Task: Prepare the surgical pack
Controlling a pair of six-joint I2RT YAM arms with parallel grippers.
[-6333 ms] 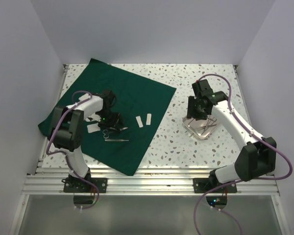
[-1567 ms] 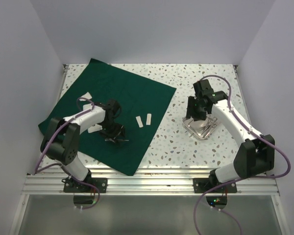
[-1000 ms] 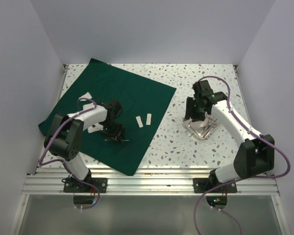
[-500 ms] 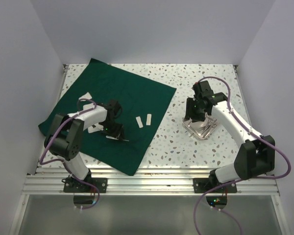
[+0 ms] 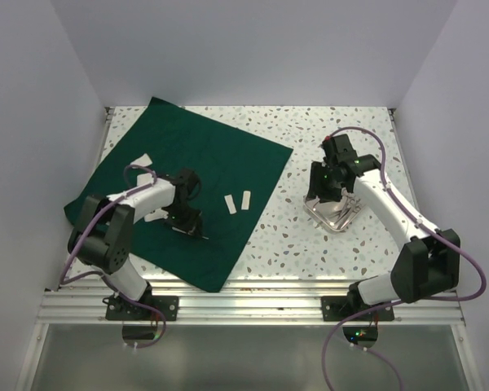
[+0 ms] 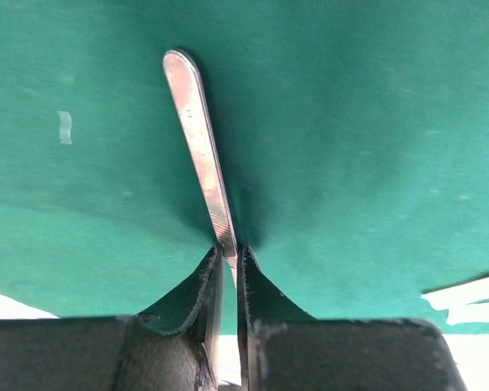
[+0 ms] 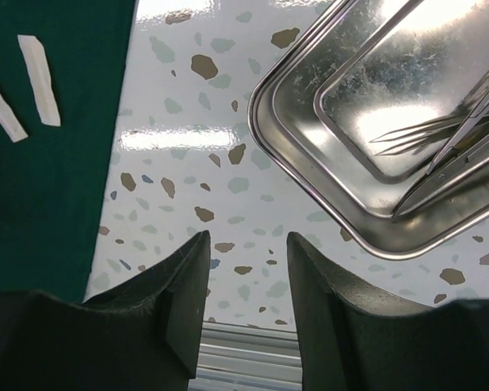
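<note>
The surgical pack's dark green cloth lies spread over the left half of the table. My left gripper is low over its near part, shut on a thin steel forceps that sticks out ahead of the fingertips over the cloth. Two white strips lie side by side near the cloth's right edge. My right gripper hangs open and empty over bare table, beside the steel tray, which holds steel instruments.
Other white strips lie on the cloth at the left and beside my left arm. The tray sits on the speckled tabletop right of centre. White walls close in the table; a metal rail runs along the near edge.
My left gripper's jaws have closed on the forceps and the hand has shifted slightly on the cloth. The right arm has hardly moved and stays open.
</note>
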